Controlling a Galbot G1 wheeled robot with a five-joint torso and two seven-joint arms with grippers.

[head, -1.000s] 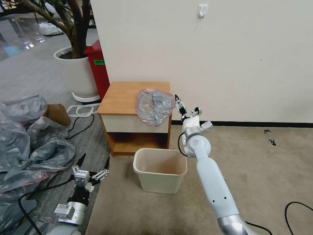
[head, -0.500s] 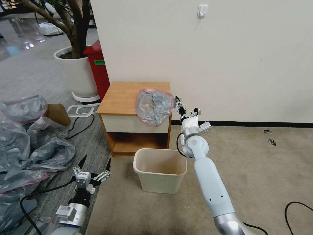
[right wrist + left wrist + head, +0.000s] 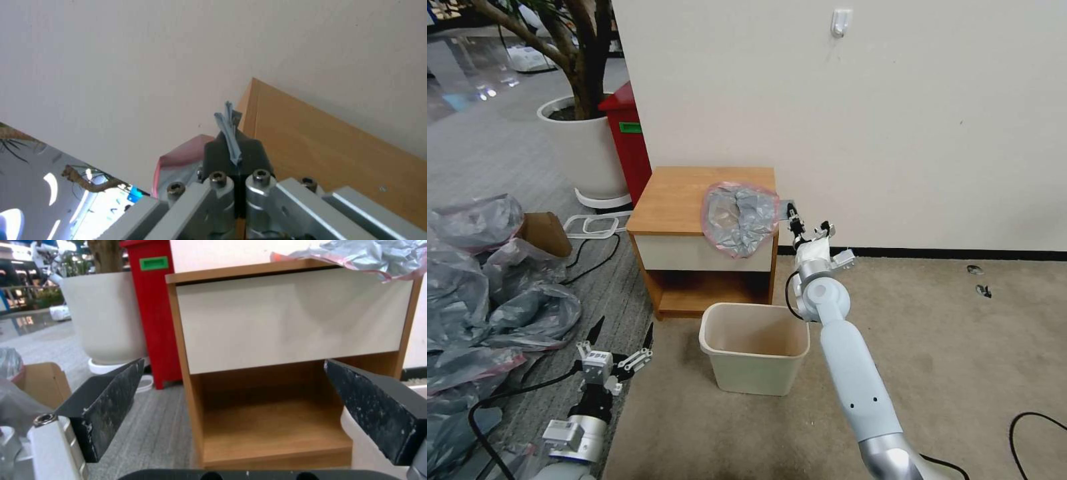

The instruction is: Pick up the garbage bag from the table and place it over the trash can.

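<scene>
The garbage bag (image 3: 739, 217), grey and crumpled with a pink-red rim, lies on the right front corner of the table (image 3: 680, 193) and hangs over the drawer front. My right gripper (image 3: 791, 213) is at the bag's right edge, beside the table's side. In the right wrist view the right gripper (image 3: 234, 151) is shut on a thin grey fold of the bag (image 3: 229, 130). The beige trash can (image 3: 754, 373) stands on the carpet in front of the table. My left gripper (image 3: 620, 330) hangs open and low at the left, with nothing in it.
A heap of larger grey bags (image 3: 487, 293) and a cardboard piece (image 3: 547, 233) lie on the floor at the left. A red bin (image 3: 627, 140) and a white plant pot (image 3: 584, 153) stand behind the table. The wall (image 3: 894, 120) is right behind it. Cables run across the floor.
My right gripper has moved a little left onto the bag's right edge, and a grey flap now sticks up at its tip. The bag has shifted slightly left. The left arm is still.
</scene>
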